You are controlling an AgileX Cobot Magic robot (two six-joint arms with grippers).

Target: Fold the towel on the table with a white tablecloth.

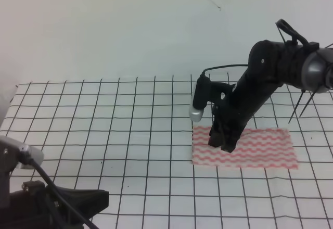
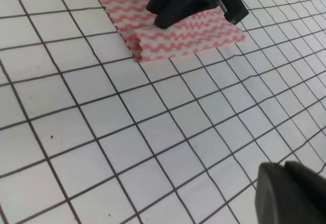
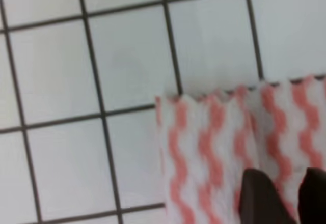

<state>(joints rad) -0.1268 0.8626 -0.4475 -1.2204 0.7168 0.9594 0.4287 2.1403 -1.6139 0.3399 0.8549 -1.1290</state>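
towel [image 1: 255, 148] thin, soft, light, will drape and slide on the white tablecloth [image 1: 104, 135] | lies flat under right claw [image 1: 222, 141], mostly to its right | claw tips close together on cloth near left end, pinch probably, blurred | take hold at an edge corner | left claw [image 2: 290, 193] low, well away, state unclear

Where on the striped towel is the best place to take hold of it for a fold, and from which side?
The towel lies flat on the gridded tablecloth, so probably pinch a corner or short edge from above. The right gripper is already down near its left end, whose scalloped edge lies free. The left gripper is far off.
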